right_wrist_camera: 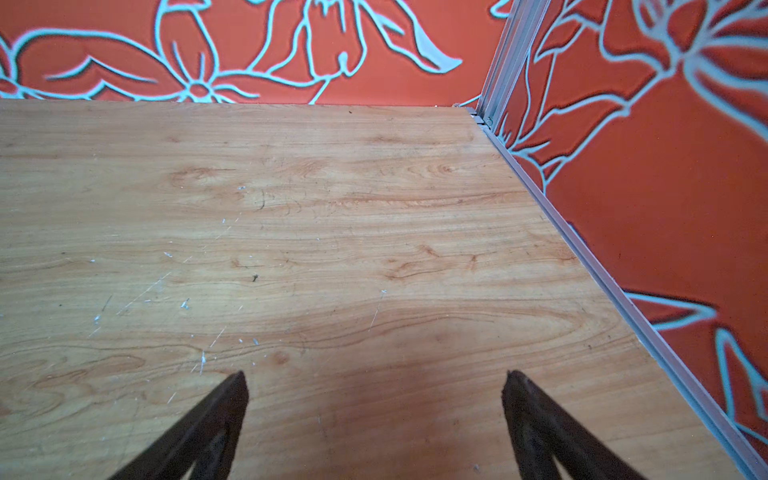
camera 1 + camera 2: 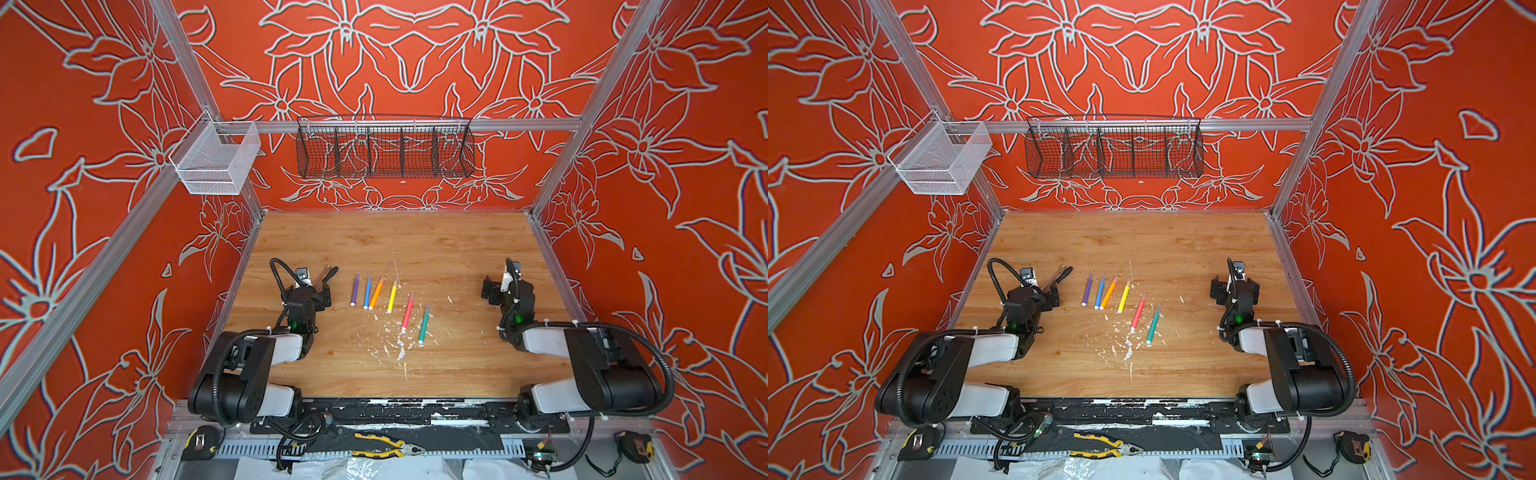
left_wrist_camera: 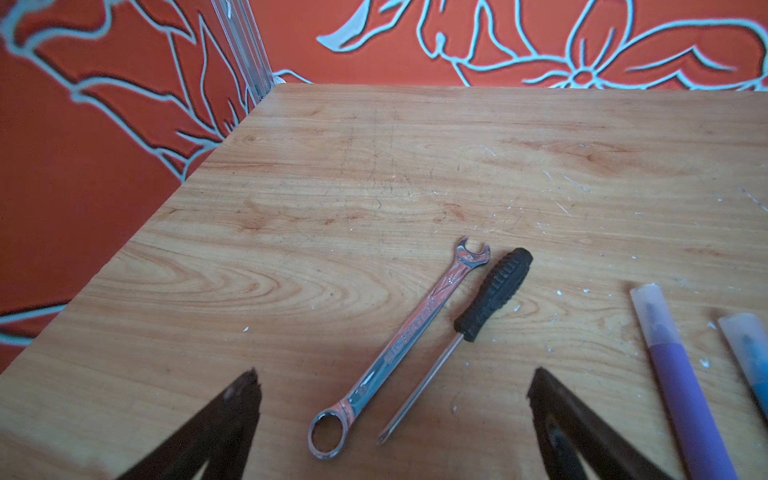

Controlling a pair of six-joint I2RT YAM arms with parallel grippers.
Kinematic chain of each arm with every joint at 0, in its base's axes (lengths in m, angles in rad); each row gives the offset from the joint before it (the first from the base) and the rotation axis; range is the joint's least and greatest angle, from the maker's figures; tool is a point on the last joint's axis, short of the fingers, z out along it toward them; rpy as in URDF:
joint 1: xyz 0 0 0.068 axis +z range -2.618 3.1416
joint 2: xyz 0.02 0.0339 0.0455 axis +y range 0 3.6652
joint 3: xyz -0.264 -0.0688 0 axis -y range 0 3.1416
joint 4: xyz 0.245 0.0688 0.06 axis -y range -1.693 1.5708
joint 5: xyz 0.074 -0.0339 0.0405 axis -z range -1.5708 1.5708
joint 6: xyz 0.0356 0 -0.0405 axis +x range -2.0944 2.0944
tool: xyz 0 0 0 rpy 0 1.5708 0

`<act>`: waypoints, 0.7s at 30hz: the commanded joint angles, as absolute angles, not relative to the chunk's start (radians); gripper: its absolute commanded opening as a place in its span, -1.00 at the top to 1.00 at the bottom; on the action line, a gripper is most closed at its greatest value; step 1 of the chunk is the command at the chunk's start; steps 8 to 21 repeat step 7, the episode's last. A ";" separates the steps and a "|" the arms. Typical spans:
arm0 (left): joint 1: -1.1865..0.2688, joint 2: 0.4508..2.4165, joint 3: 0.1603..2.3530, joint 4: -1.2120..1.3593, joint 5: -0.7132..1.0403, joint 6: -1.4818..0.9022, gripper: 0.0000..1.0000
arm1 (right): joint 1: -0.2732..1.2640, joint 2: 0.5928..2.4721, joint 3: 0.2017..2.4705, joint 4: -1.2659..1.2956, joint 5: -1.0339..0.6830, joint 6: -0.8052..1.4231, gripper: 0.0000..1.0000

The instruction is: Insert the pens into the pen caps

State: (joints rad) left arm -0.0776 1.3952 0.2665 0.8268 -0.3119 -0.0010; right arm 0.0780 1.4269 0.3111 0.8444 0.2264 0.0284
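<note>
Six pens lie in a loose fan mid-table point(image 2: 415, 241): purple point(image 2: 355, 289), blue point(image 2: 367, 292), orange point(image 2: 376, 293), yellow point(image 2: 392, 296), then pink-red point(image 2: 407, 312) and green point(image 2: 424, 324) a little nearer us. Now look at the left wrist view: purple wears a clear cap point(image 3: 650, 311) with its tip inside, and blue beside it looks the same. In both top views the other four show pale far ends too, so we judge all six capped, though at that size we can't swear to it. As we read it, what's left is a check: scan each cap for a gap at the collar, and press home any that sits proud, pushing straight along the barrel. The left gripper point(image 3: 392, 376) hovers low over a wrench point(image 3: 415, 328) and a screwdriver point(image 3: 494, 291), jaws spread wide, nothing held, purple just off to one side. The right gripper point(image 1: 375, 376) is wide and empty too, over bare table, well apart from the pens. Both arms sit folded back, elbows tucked
</note>
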 commanded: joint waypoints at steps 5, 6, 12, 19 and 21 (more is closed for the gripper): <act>-0.064 1.401 0.287 0.817 -0.299 -0.014 -0.95 | 0.071 1.431 0.301 0.870 0.216 0.003 -0.95; -0.056 1.401 0.291 0.807 -0.295 -0.024 -0.96 | 0.072 1.430 0.301 0.871 0.216 0.003 -0.95; -0.055 1.397 0.290 0.805 -0.294 -0.025 -0.95 | 0.071 1.431 0.301 0.870 0.216 0.003 -0.95; -0.055 1.397 0.290 0.805 -0.294 -0.025 -0.95 | 0.071 1.431 0.301 0.870 0.216 0.003 -0.95; -0.055 1.397 0.290 0.805 -0.294 -0.025 -0.95 | 0.071 1.431 0.301 0.870 0.216 0.003 -0.95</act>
